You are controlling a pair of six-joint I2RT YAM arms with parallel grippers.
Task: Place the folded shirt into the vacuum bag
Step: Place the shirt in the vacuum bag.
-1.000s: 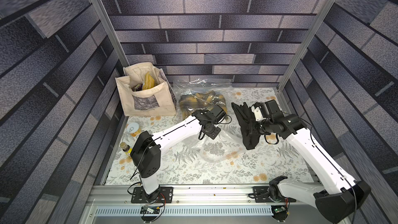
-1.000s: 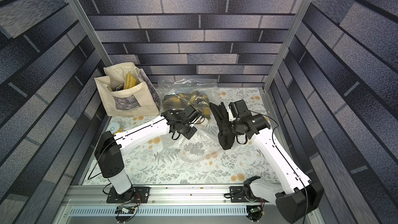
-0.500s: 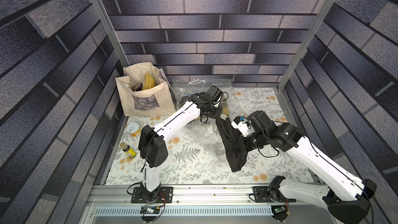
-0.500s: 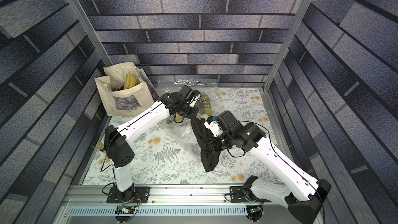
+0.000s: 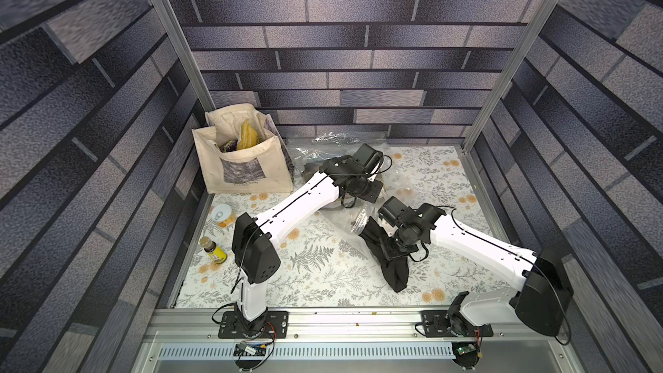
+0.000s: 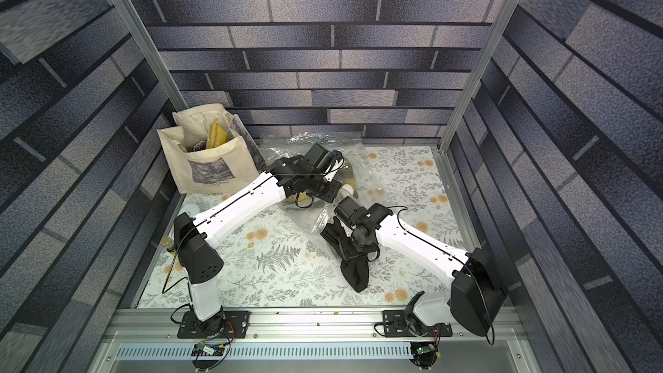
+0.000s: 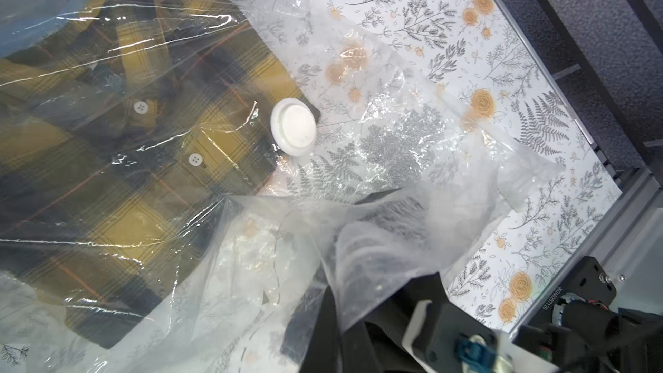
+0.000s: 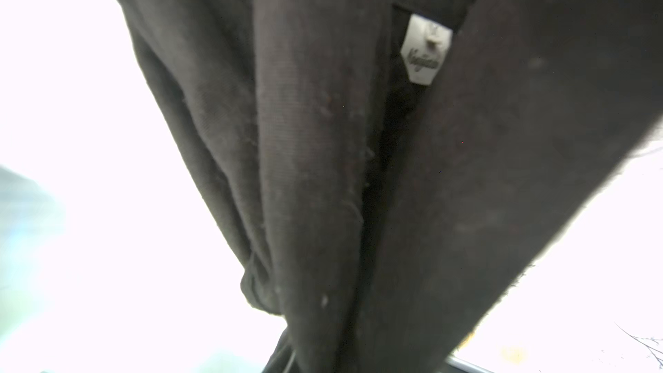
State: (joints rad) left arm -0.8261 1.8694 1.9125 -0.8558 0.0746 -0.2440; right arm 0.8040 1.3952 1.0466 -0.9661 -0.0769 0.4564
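The vacuum bag [image 7: 394, 130] is a clear crinkly sack lying at the back of the mat, with a round white valve cap [image 7: 293, 126] and a yellow plaid shirt [image 7: 118, 145] inside. My left gripper [image 7: 333, 303] is shut on an edge of the bag's plastic and holds it lifted; both top views show it [image 5: 362, 190] [image 6: 324, 188]. My right gripper [image 5: 389, 251] [image 6: 346, 249] is shut on the folded shirt [image 5: 394, 270] [image 6: 355, 274]. It is black and hangs down, its lower end on the mat just in front of the lifted plastic. Black fabric [image 8: 323, 174] fills the right wrist view.
A cream tote bag [image 5: 244, 159] with items in it stands at the back left. A tin can [image 5: 222, 215] and a small bottle [image 5: 213, 250] stand by the left wall. The metal frame rail [image 5: 341, 317] runs along the front.
My right arm has carried the black shirt from the right side toward the middle and front, lower over the mat. My left gripper has moved back and up with the bag's edge.
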